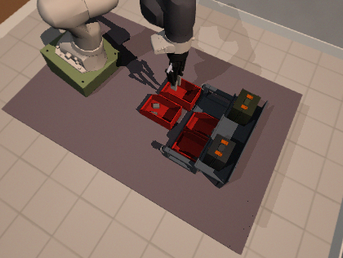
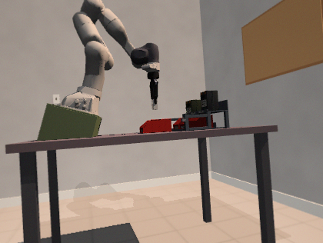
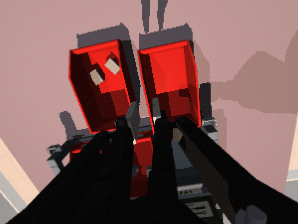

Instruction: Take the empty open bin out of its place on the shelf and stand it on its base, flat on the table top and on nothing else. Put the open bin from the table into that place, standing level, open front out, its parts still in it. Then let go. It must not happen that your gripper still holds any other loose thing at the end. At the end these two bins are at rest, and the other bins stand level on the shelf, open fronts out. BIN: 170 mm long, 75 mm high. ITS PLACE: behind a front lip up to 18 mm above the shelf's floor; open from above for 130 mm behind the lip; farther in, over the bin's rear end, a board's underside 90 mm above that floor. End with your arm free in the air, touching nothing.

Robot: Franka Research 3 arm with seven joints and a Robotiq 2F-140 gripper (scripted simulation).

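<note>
Plain grey walls (image 2: 165, 23), orange-brown wall board (image 2: 284, 46), beige tiled floor (image 1: 49, 184) (image 2: 154, 215), mauve-topped table (image 1: 102, 143) (image 2: 127, 139)

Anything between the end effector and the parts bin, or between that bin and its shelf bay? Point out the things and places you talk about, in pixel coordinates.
Nothing visible between end effector (image 1: 176, 83) (image 2: 154, 104) (image 3: 144, 114) and parts bin (image 1: 168, 116) (image 2: 158, 126) (image 3: 112, 97). Toward the vacant bay (image 1: 213, 105) (image 3: 185, 159), the empty bin (image 1: 187, 95) (image 3: 170, 70) stands in front, partly in a low straight path. Inside, a board covers the bay's rear.
</note>
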